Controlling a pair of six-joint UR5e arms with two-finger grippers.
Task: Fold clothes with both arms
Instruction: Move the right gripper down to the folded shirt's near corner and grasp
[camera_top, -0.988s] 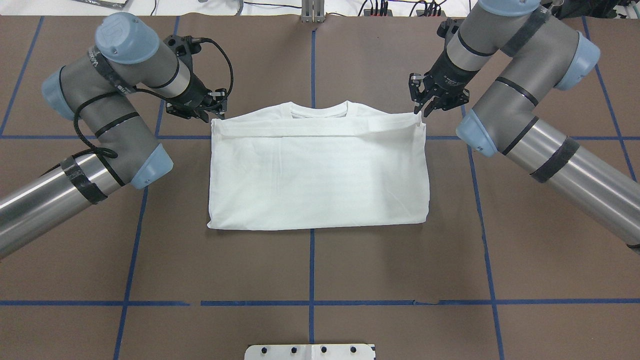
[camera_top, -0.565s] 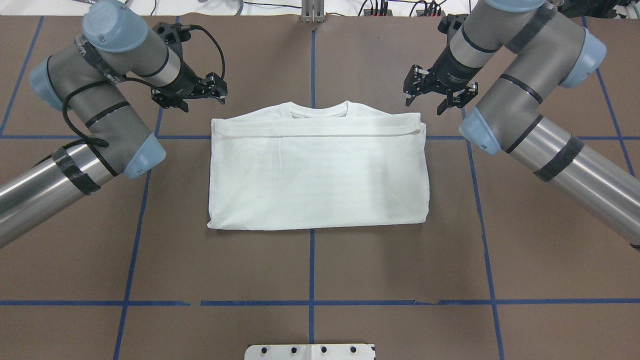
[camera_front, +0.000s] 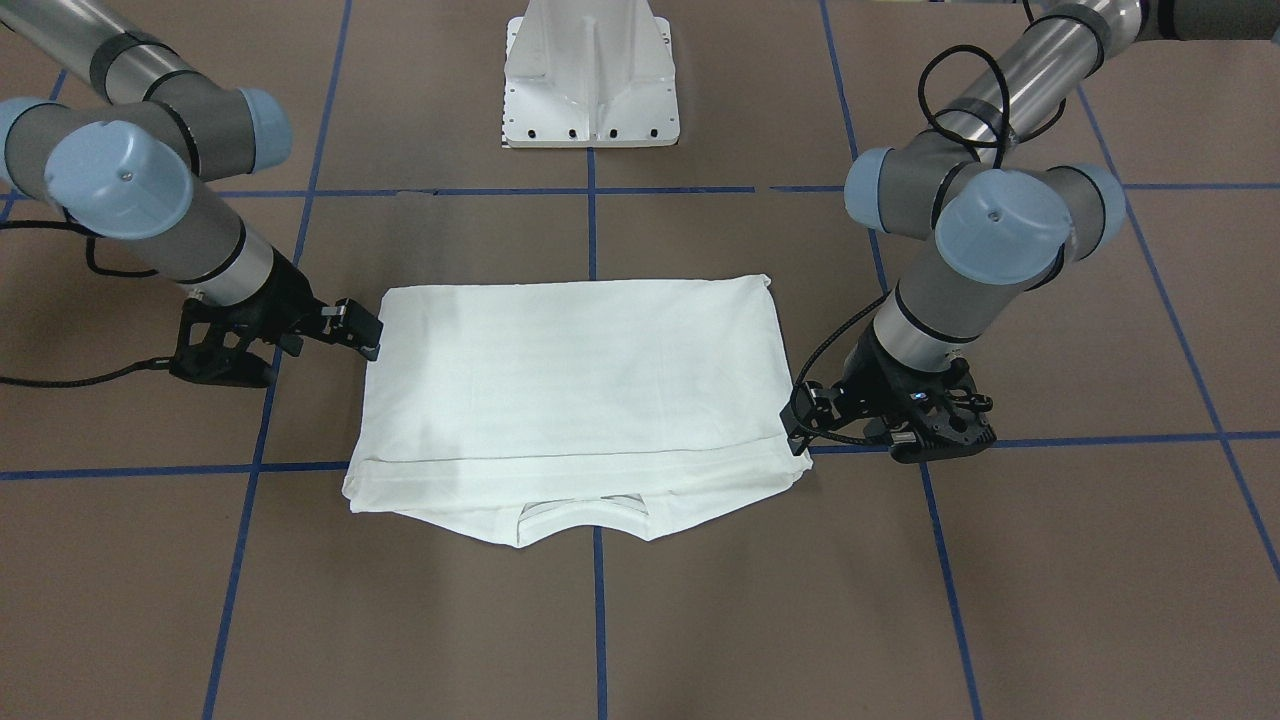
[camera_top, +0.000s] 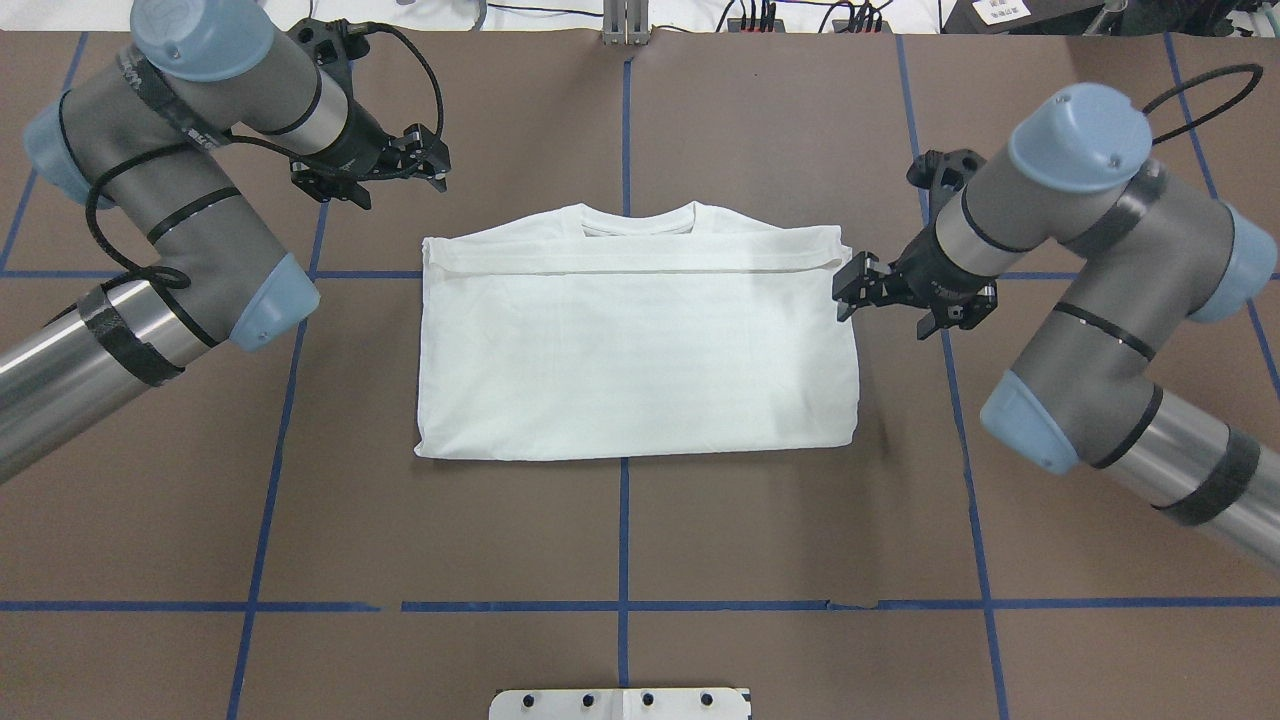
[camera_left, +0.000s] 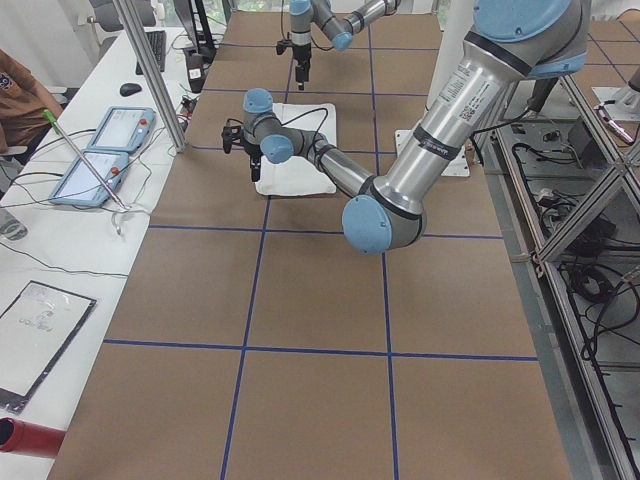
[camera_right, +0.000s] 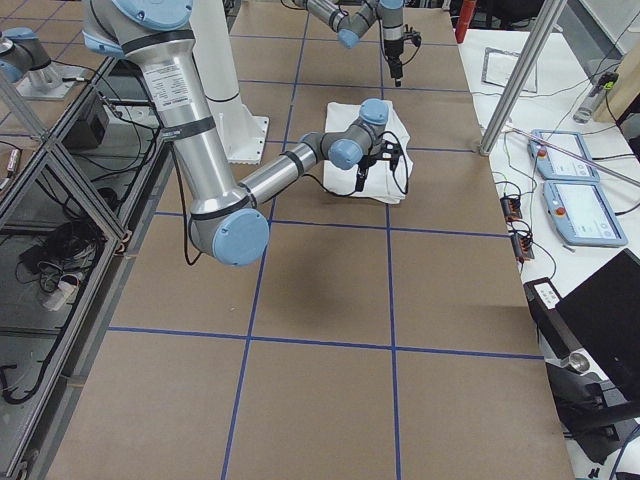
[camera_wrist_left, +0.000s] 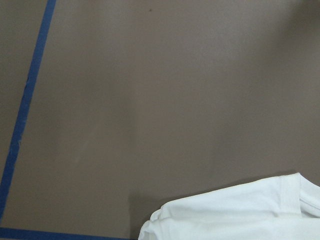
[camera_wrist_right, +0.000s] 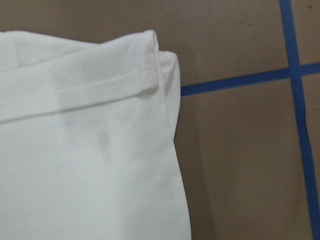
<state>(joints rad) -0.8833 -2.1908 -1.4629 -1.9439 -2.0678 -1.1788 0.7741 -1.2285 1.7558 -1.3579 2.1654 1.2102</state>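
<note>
Left gripper (camera_top: 385, 180) open, empty, clear of the shirt (camera_top: 640, 350) at its collar-end corner. Right gripper (camera_top: 893, 300) open too, empty, just beside the opposite side edge near the collar end. Shirt lies folded flat on the tabletop (camera_top: 640, 540) between them.

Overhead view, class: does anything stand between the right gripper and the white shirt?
Nothing visible does. The right gripper hangs open at the shirt's right edge, near the collar end. Only bare brown table shows around them. Whether a finger touches the cloth is unclear.
</note>
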